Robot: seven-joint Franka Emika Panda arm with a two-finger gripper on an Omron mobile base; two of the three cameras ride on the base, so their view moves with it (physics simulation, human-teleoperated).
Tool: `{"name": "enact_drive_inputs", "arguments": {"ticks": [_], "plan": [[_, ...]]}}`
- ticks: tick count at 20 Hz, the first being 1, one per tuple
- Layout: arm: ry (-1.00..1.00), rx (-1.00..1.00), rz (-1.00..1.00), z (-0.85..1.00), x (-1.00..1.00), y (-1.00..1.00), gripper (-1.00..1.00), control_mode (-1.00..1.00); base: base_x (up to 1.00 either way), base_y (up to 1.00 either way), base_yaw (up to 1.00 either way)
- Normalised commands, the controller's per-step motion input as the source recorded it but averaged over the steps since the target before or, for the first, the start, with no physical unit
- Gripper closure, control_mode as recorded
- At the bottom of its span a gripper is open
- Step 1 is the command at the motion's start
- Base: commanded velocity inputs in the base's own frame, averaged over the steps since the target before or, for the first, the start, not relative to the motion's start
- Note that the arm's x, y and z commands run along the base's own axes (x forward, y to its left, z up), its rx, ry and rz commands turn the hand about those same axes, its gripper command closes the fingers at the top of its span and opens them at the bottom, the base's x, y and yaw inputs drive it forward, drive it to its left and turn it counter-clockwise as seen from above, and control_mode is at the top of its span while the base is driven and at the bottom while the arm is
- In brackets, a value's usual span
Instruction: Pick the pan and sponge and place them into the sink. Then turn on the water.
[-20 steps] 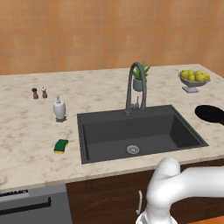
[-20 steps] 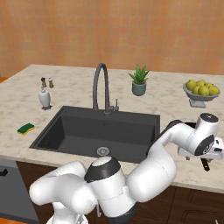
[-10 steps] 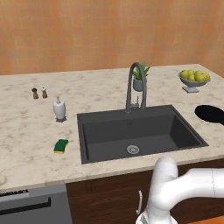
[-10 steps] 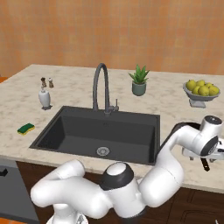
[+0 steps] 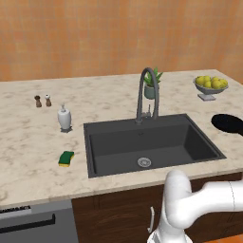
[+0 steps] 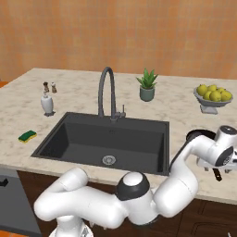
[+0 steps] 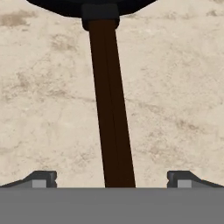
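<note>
The black pan (image 5: 228, 123) lies on the counter right of the sink (image 5: 123, 142), its rim (image 6: 199, 135) partly behind my hand. My gripper (image 6: 215, 165) hangs low over the pan's handle. In the hand view the long dark handle (image 7: 111, 109) runs straight up between my two spread fingertips, and the gripper (image 7: 111, 179) is open around it, touching nothing. The yellow and green sponge (image 5: 66, 158) rests on the counter left of the sink (image 6: 92, 139); it also shows at the counter's near left (image 6: 27, 136). The arched faucet (image 5: 144, 90) shows no water.
A white soap dispenser (image 5: 64, 118) and two small shakers (image 5: 42, 100) stand left of the basin. A potted plant (image 6: 147, 85) sits behind the sink and a bowl of lemons (image 6: 213, 96) behind the pan. A dishwasher front (image 5: 33, 223) is below left.
My arm has stretched further right and lower, bringing the hand down over the pan's handle. Pan, sponge and faucet have not moved.
</note>
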Motion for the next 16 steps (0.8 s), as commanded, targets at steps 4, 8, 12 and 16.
{"name": "enact_drive_inputs", "arguments": {"ticks": [4,8,12,16], "plan": [[0.00,0.00,0.01,-0.36,0.17,-0.18,-1.00,-1.00,0.00,0.00,0.00],[0.00,0.00,0.01,-0.42,0.11,-0.06,-1.00,-1.00,0.00,0.00,0.00],[0.00,0.00,0.00,-0.65,0.01,0.04,1.00,-1.00,0.00,0.00,0.00],[0.02,0.00,0.00,-0.85,0.00,0.17,1.00,-1.00,0.00,0.00,0.00]]}}
